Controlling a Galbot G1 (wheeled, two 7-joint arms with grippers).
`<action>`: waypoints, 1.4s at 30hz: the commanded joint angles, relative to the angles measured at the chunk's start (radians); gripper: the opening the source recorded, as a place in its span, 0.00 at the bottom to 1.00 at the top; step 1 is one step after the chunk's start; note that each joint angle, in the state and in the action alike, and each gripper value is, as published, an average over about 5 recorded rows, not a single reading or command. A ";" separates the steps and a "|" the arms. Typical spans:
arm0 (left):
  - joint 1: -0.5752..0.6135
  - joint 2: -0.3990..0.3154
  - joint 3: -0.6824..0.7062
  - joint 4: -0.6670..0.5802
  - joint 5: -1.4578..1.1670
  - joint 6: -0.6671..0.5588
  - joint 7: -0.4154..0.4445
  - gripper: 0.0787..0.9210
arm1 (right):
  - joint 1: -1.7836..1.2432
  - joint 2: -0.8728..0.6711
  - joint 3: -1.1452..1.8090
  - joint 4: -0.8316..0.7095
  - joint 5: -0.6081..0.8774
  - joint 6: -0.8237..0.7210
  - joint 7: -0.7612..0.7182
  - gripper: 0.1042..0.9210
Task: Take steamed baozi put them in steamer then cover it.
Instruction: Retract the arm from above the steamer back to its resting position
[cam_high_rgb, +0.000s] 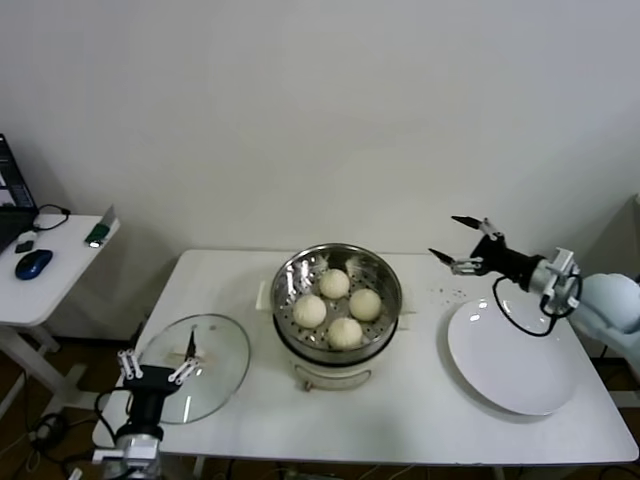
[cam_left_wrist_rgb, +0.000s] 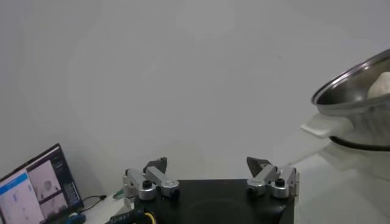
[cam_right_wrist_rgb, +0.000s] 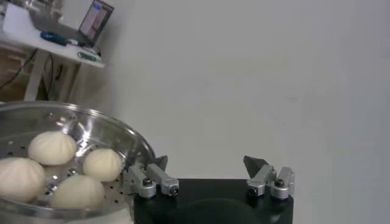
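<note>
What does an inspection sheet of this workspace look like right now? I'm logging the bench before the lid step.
Surface: white table, small specks near the plate.
Job's things: four baozi sit in the steamer; glass lid lies flat on the table, left of it.
Clutter: empty white plate at right.
Grippers: left end effector open by the lid; right end effector open, raised beyond the plate.
Cables: black cable looped on the right arm.
Surroundings: side desk with mouse and laptop.

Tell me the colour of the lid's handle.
White, on the clear glass lid; the head view shows it best.
</note>
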 joint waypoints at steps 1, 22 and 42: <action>0.001 -0.001 0.000 -0.010 0.050 0.009 -0.005 0.88 | -0.699 0.233 0.876 0.077 -0.166 -0.053 0.001 0.88; -0.042 0.077 0.027 0.014 0.789 0.217 0.027 0.88 | -1.112 0.674 1.230 0.216 -0.254 -0.067 0.044 0.88; -0.088 0.140 0.154 0.199 1.288 0.228 0.055 0.88 | -1.153 0.765 1.237 0.159 -0.325 -0.069 0.046 0.88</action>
